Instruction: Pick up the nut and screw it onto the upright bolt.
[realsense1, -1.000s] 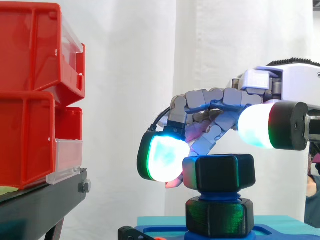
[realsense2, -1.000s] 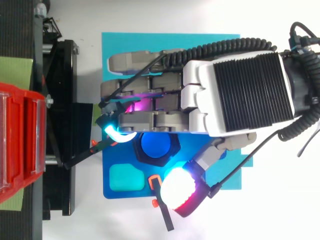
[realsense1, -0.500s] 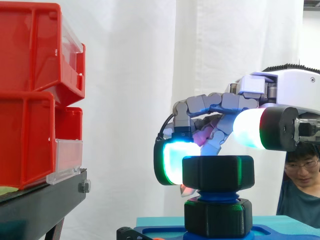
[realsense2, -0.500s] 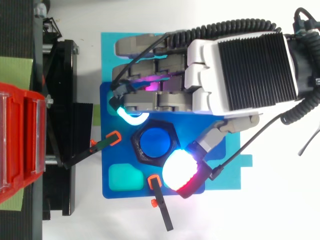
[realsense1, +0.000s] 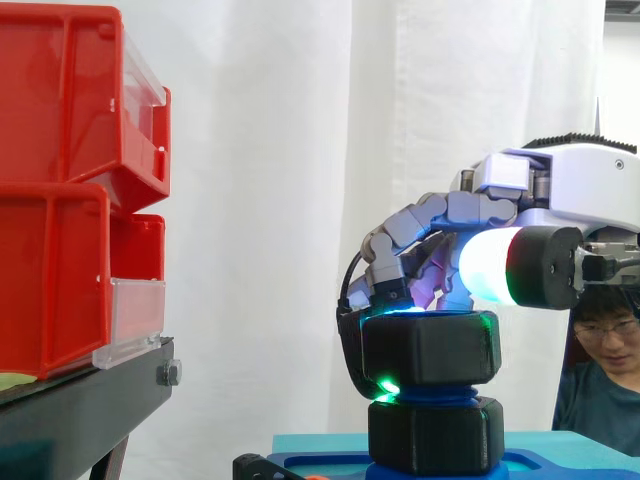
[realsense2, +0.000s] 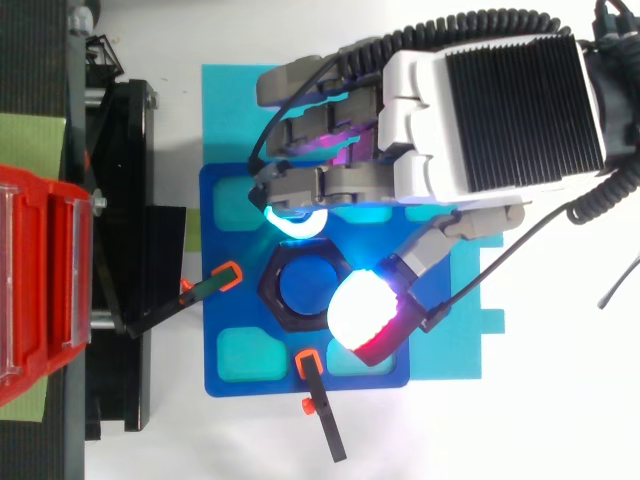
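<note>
The black hex nut (realsense1: 430, 348) sits on top of the upright blue bolt (realsense2: 303, 287), whose thread (realsense1: 432, 394) shows between it and a second black hex piece (realsense1: 435, 435) at the bolt's foot. My hand (realsense2: 500, 110) reaches in from the right, above the nut. Its fingers are curled down on the nut's far side, where a cyan pad (realsense2: 292, 220) glows. The thumb's white pad (realsense2: 358, 312) is just above the nut's right edge, so the nut isn't pinched between them.
The bolt stands on a blue fixture plate (realsense2: 225, 330) with cyan pockets, lying on a cyan mat (realsense2: 230, 100). Two orange-tipped black clamps (realsense2: 225, 276) (realsense2: 310, 368) sit beside the nut. Red bins (realsense1: 70, 200) on a black stand fill the left. A person (realsense1: 600, 380) is behind at right.
The fingers have dropped from beside and above the nut and closed against its far side, and the thumb pad has come in just above the nut's right edge. The hand shifted slightly right.
</note>
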